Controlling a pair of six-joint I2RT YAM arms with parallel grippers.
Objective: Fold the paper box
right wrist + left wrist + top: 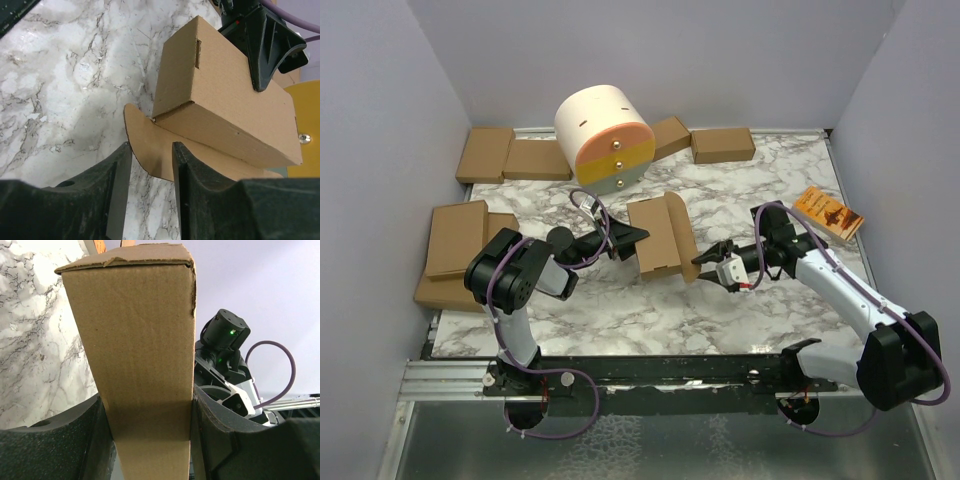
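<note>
The paper box (660, 235) is a brown cardboard piece, partly folded into a flat box, held tilted above the marble table's middle. My left gripper (632, 240) is shut on its left side. In the left wrist view the box wall (135, 340) fills the gap between both pads (80, 440). My right gripper (704, 264) is open at the box's lower right corner. In the right wrist view a rounded loose flap (150, 147) lies between my open fingers (117, 195), below the folded body (225, 100). I cannot tell whether the fingers touch the flap.
A round white, orange and yellow drawer unit (605, 135) stands at the back. Ready-made brown boxes lie at back left (485, 153), back right (723, 145) and stacked at the left edge (455, 240). An orange booklet (828, 213) lies far right. Walls enclose the table.
</note>
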